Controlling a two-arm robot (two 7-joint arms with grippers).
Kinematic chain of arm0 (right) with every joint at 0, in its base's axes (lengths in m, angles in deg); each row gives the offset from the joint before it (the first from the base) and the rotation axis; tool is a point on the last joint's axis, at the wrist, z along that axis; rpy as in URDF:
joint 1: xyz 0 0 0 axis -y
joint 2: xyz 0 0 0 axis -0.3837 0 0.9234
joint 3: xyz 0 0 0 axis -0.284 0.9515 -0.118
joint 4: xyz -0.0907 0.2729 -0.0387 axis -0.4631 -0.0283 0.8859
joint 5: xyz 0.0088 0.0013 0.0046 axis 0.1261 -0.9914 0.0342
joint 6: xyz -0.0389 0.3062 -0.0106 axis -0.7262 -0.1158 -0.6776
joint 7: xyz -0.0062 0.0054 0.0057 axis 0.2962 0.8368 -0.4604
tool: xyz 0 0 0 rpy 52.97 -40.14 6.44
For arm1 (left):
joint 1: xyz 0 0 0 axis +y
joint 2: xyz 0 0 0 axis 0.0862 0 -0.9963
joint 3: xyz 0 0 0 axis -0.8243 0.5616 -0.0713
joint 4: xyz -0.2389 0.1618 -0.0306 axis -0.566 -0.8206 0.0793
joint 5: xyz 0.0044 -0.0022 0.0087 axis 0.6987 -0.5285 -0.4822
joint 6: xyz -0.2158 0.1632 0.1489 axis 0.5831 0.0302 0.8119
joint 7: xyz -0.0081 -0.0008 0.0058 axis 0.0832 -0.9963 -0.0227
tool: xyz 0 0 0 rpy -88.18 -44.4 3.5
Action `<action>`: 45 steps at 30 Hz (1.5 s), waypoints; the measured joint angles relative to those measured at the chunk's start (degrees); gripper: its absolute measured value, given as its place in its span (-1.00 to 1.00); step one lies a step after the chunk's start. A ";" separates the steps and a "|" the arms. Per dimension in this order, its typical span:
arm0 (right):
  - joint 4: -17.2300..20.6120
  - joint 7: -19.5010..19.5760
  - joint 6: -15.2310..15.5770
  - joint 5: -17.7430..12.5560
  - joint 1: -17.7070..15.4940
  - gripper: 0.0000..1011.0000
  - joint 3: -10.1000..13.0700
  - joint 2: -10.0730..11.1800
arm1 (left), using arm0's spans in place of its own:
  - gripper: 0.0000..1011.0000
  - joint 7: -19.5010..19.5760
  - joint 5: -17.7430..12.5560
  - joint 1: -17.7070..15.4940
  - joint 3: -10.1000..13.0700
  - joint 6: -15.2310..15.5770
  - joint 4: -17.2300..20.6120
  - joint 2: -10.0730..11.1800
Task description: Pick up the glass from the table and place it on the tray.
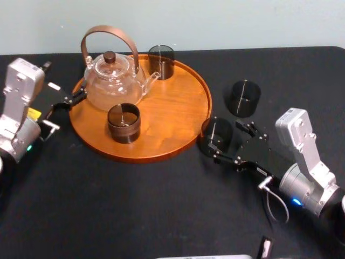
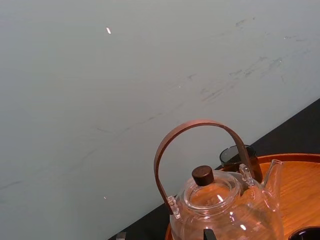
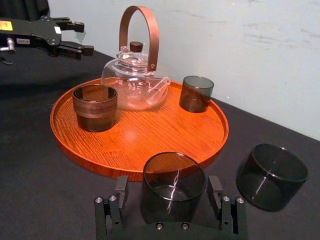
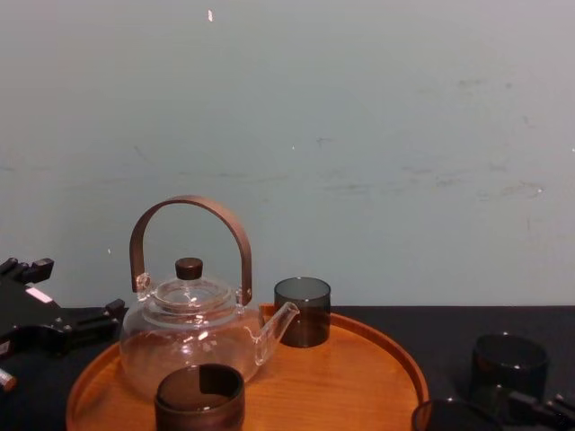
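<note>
Black and matte, the worktop (image 1: 161,205) runs back to a pale blue-green wall (image 4: 359,135). On it sits the round orange-brown wooden tray (image 1: 178,116). The tray carries a clear teapot (image 1: 113,83) with a brown hoop handle, a brown-banded cup (image 1: 124,123) toward its near side, and a dark smoky tumbler (image 1: 161,62) against its far rim.

Little writing can be read. A yellow sticker (image 1: 33,113) shows on the left arm, and a small white label (image 3: 22,41) sits on its gripper; the print on both is too small to make out.

The glass (image 1: 215,132), dark and smoky, stands upright on the worktop just beside the tray's right rim, off the tray. The right gripper (image 1: 227,141) reaches in low from the right, and its fingers (image 3: 120,192) are spread wide, one on each side of the glass. In the right wrist view a narrow gap shows between the glass and one finger; the other finger sits very close, and whether it touches cannot be told. The glass rests on the worktop, not lifted.

Another glass of the same kind (image 1: 245,98) stands farther back and to the right, apart from the gripper.

The left gripper (image 1: 60,112) hangs at the tray's left rim near the teapot, its fingers parted and holding nothing.
</note>
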 joint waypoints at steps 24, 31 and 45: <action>-4.09 -3.35 0.12 1.01 0.75 0.98 2.46 -3.33 | 0.98 0.00 0.00 0.00 0.00 0.00 0.00 0.00; -6.01 -4.32 0.34 1.68 2.09 0.98 2.71 -4.44 | 0.98 0.00 0.00 0.00 0.00 0.00 0.00 0.00; -10.40 -5.80 -0.02 2.39 5.63 0.98 2.58 -6.48 | 0.98 0.00 0.00 0.00 0.00 0.00 0.00 0.00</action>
